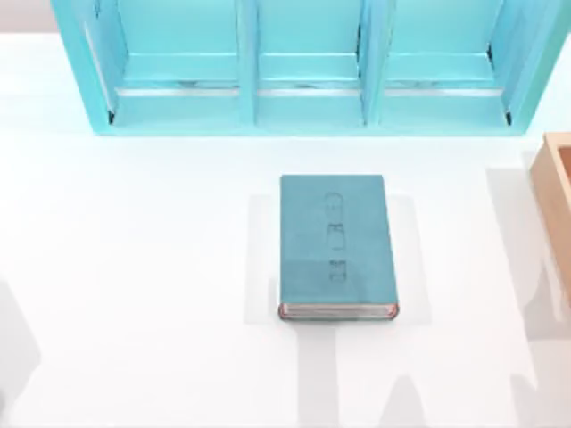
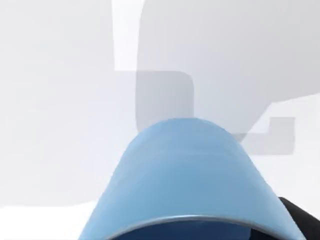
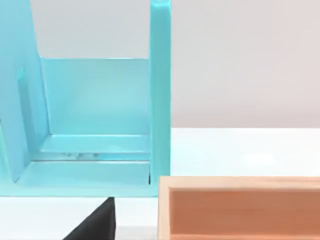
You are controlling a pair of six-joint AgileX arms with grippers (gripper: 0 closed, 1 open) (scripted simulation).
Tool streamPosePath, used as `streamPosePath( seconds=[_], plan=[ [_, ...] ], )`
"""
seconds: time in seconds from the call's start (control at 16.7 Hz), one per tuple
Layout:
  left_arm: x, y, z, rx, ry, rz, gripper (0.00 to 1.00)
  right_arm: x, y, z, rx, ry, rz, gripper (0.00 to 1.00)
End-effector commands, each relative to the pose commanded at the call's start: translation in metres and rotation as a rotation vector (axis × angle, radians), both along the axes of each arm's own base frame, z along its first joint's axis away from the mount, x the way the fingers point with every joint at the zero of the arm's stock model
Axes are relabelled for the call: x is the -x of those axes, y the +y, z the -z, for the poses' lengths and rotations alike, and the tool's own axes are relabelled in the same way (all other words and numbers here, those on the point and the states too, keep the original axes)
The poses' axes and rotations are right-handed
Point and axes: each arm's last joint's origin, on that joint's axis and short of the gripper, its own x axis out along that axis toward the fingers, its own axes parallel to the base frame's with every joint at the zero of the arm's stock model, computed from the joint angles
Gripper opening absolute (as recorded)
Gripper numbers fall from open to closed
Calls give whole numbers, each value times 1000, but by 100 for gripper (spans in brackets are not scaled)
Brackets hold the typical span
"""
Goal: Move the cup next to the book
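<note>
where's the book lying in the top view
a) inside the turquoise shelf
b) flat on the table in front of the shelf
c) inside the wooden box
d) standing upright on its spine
b: the book lies flat, cover up, on the white table, on the near side of the turquoise shelf and apart from it, well clear of the wooden box at the table's right edge.
</note>
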Motion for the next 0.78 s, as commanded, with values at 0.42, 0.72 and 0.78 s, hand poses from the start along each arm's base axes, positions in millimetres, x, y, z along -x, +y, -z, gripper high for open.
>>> streamPosePath(
  seconds=[0.42,0.72,0.78],
  plan=[
    [1,-1,-26,0,0,-2,0,0,0,0,0,0,0,100],
    [-9,-3,-28,-16,-2,-26,0,0,0,0,0,0,0,100],
    [-17,-5,-30,-26,-4,-43,0,0,0,0,0,0,0,100]
  ],
)
